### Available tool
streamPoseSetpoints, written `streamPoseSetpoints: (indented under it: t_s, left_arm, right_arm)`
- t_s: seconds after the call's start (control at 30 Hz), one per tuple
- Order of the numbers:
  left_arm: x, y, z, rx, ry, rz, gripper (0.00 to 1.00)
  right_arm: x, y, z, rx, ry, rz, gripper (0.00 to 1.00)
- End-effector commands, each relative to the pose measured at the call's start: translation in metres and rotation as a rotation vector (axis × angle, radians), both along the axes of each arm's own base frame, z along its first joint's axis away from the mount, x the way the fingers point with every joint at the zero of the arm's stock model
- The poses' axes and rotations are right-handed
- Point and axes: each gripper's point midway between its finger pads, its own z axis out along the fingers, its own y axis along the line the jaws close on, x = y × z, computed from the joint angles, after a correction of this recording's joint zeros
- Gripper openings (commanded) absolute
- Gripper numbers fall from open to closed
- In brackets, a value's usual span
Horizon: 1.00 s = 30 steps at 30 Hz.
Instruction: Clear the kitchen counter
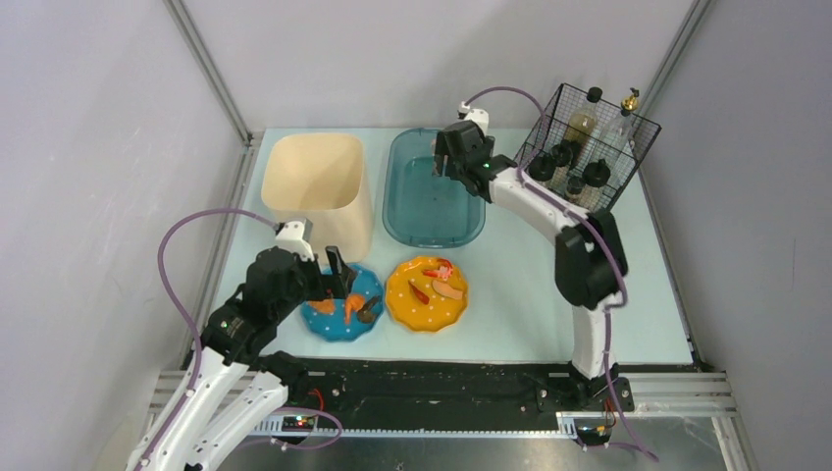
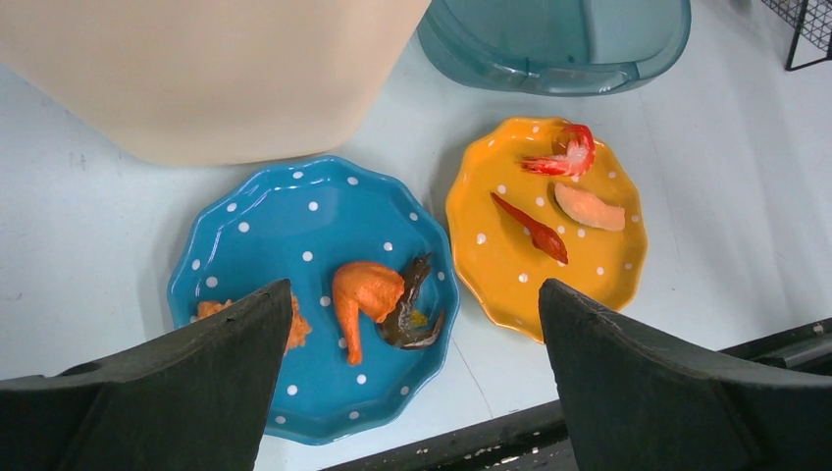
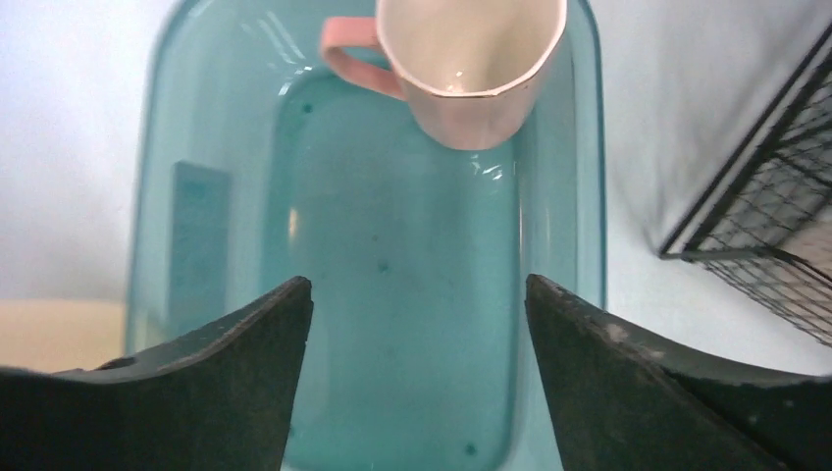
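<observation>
The pale blue kitchen counter (image 1: pixel 530 324) holds a blue dotted plate (image 1: pixel 334 322) and an orange dotted plate (image 1: pixel 426 292). The blue plate (image 2: pixel 294 226) carries an orange drumstick-shaped piece (image 2: pixel 365 294), a dark scrap (image 2: pixel 412 314) and orange crumbs (image 2: pixel 294 324). The orange plate (image 2: pixel 500 206) carries a shrimp (image 2: pixel 564 157), a red chili (image 2: pixel 535 231) and an orange slice (image 2: pixel 589 208). My left gripper (image 1: pixel 338 280) (image 2: pixel 414 285) is open and empty above the blue plate. My right gripper (image 1: pixel 453 162) (image 3: pixel 417 280) is open and empty over the teal basin (image 3: pixel 392 324). A pink mug (image 3: pixel 471 69) lies in the basin.
A tall cream bin (image 1: pixel 316 182) stands behind the blue plate, left of the teal basin (image 1: pixel 432 211). A black wire basket (image 1: pixel 584 147) with several bottles stands at the back right. Metal rails and a black strip (image 1: pixel 442 378) edge the front.
</observation>
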Motion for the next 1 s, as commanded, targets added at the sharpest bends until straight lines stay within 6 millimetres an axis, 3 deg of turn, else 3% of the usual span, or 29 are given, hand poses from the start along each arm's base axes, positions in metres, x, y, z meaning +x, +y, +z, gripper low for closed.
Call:
streamPoseSetpoints:
  t_s: [0.0, 0.03, 0.07, 0.1, 0.13, 0.2, 0.37, 0.4, 0.5, 0.63, 0.97]
  left_arm:
    - [0.001, -0.002, 0.007, -0.015, -0.04, -0.009, 1.0]
    - [0.001, -0.002, 0.007, -0.015, -0.043, -0.01, 1.0]
    - [0.0, -0.001, 0.009, -0.017, -0.048, -0.008, 1.0]
    - [0.0, -0.001, 0.009, -0.017, -0.051, -0.007, 1.0]
    - [0.0, 0.0, 0.01, -0.017, -0.056, -0.003, 1.0]
    - [0.0, 0.001, 0.011, -0.017, -0.06, 0.002, 1.0]
    - [0.002, 0.005, 0.011, -0.011, -0.065, 0.026, 1.0]
    - [0.002, 0.005, 0.011, -0.01, -0.064, 0.026, 1.0]
    - [0.003, 0.006, 0.01, -0.008, -0.063, 0.03, 1.0]
    - [0.003, 0.005, 0.009, -0.007, -0.059, 0.028, 1.0]
    - [0.002, 0.005, 0.01, -0.011, -0.06, 0.025, 1.0]
  right_arm:
    - [-0.027, -0.01, 0.076, 0.075, -0.154, 0.021, 0.94]
    - [-0.034, -0.015, 0.069, 0.073, -0.143, 0.016, 0.97]
    - [-0.04, -0.019, 0.083, 0.091, -0.167, 0.014, 0.98]
    - [-0.047, -0.023, 0.076, 0.097, -0.158, 0.007, 0.99]
    - [-0.052, -0.028, 0.087, 0.121, -0.175, -0.013, 0.99]
    - [-0.064, -0.034, 0.086, 0.143, -0.156, -0.023, 0.99]
    - [-0.1, -0.041, 0.063, 0.228, 0.002, 0.059, 0.99]
    - [-0.111, -0.032, 0.059, 0.301, 0.04, 0.113, 0.96]
    - [-0.139, -0.031, 0.056, 0.416, 0.023, 0.177, 0.9]
    - [-0.167, -0.034, 0.051, 0.387, 0.024, 0.158, 0.9]
    - [-0.232, -0.01, 0.0, 0.428, 0.185, 0.274, 0.75]
